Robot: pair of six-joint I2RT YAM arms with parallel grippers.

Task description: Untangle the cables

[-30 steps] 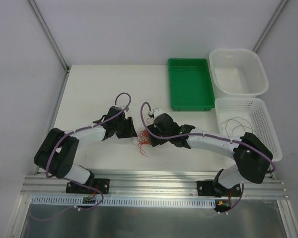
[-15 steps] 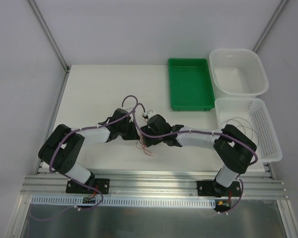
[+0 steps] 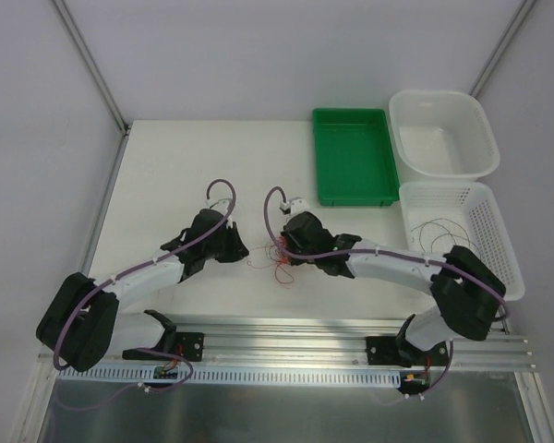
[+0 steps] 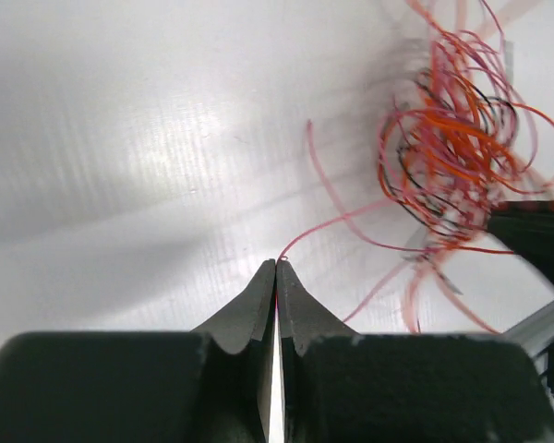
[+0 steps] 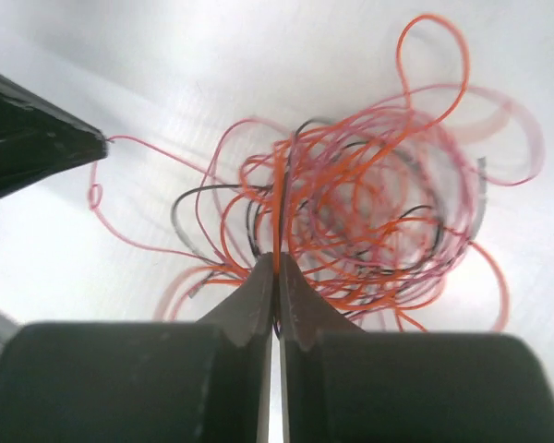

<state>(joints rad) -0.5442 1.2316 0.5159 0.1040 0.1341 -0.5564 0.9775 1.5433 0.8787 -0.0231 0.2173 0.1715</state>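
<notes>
Cables (image 3: 275, 263) tangled on table (image 3: 185, 175), few (dark loops (image 3: 426, 231)) in R basket (image 3: 495, 231)

Overhead view: bright, even, diffuse lighting from above. The white matte tabletop (image 3: 166, 175) carries only faint, soft-edged shadows. No glare noted, and focus is sharp to the edges.

Left wrist view: a broad bright glare patch on the tabletop left of centre, with a soft grey shadow band below it. The thin red, orange and black cables (image 4: 448, 138) are smeared by blur toward the right.

Right wrist view: outer loops ghosted and blurred, inner strands clearer. The dark jaws in the foreground are soft-edged and underexposed.
</notes>
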